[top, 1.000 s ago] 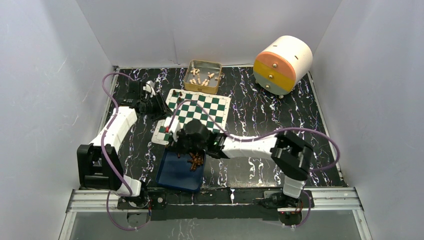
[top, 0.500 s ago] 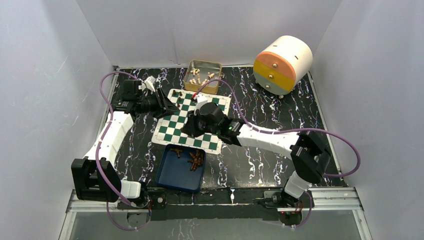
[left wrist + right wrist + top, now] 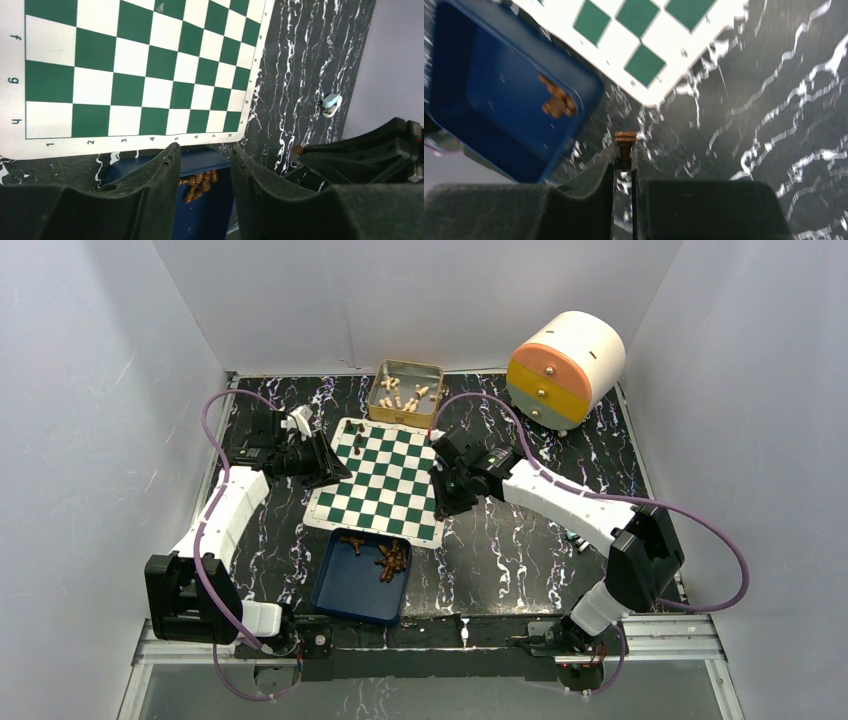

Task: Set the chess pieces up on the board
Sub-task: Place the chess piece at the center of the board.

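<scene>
My right claw (image 3: pixel 624 156) is nearly shut on one brown chess piece (image 3: pixel 625 140), pinched at the very tips over the tabletop (image 3: pixel 774 125) just off a corner of the board (image 3: pixel 385 475); my left claw (image 3: pixel 202 155) hangs half open and empty beside it. So thin a hold could let the piece twist and topple on release.

The green-and-white board (image 3: pixel 385 478) lay flat, slightly skewed, mid-table toward the far edge. Dark-brown chess pieces (image 3: pixel 390 560) lay heaped in a blue tray (image 3: pixel 345 597) by the near edge; one piece (image 3: pixel 625 138) was pinched in the right gripper (image 3: pixel 623 156).
</scene>
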Robot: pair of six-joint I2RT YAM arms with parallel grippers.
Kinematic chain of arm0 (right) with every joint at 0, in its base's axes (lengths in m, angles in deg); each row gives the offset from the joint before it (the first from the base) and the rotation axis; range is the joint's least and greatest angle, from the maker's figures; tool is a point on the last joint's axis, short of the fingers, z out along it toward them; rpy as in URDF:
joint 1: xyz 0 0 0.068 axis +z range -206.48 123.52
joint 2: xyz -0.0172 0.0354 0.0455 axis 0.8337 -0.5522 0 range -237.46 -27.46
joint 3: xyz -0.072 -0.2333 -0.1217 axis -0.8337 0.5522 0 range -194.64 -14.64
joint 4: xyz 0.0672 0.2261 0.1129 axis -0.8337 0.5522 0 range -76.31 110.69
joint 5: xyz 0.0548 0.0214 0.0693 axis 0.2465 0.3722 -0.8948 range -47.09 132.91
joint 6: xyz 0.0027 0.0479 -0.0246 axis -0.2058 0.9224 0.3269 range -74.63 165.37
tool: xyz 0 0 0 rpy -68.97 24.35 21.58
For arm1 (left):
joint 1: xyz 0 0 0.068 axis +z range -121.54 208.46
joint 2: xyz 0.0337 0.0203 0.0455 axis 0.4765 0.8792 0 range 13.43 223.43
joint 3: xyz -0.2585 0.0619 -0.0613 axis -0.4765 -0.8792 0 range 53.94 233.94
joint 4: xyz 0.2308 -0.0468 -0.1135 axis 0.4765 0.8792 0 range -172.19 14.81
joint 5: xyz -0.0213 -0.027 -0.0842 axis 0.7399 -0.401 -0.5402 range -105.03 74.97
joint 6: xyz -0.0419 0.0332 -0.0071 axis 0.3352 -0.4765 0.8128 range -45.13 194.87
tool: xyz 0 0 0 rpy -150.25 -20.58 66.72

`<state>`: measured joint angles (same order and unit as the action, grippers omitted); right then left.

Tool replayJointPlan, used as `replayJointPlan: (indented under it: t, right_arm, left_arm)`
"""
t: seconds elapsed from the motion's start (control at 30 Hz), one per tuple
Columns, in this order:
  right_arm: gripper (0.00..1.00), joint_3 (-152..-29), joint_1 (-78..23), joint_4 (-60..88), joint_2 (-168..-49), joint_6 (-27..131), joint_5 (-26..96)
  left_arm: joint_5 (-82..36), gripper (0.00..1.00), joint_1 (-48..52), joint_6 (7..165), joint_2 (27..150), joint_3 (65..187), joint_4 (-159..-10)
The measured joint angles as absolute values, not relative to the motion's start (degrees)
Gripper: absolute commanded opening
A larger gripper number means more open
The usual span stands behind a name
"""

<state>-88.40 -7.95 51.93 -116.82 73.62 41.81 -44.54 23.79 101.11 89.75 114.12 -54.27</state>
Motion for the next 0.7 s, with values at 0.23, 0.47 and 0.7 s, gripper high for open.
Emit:
replayJointPlan:
  t: [0.23,0.47,0.7]
  right_arm:
    - [0.13,-88.2,-7.9,66.4,-118.5,71.2,39.4]
    - [0.17,-87.5,-8.0,70.9,-127.3,69.0,38.8]
    - [0.20,-86.7,-8.2,71.0,-130.1,67.2,37.6]
  left_arm:
    - [-42.7,0.40,23.8,99.9,89.7,113.5,-53.8]
    - [-42.4,0.41,23.8,99.8,89.4,113.5,-53.8]
    - [-41.9,0.41,23.8,99.7,88.6,113.5,-53.7]
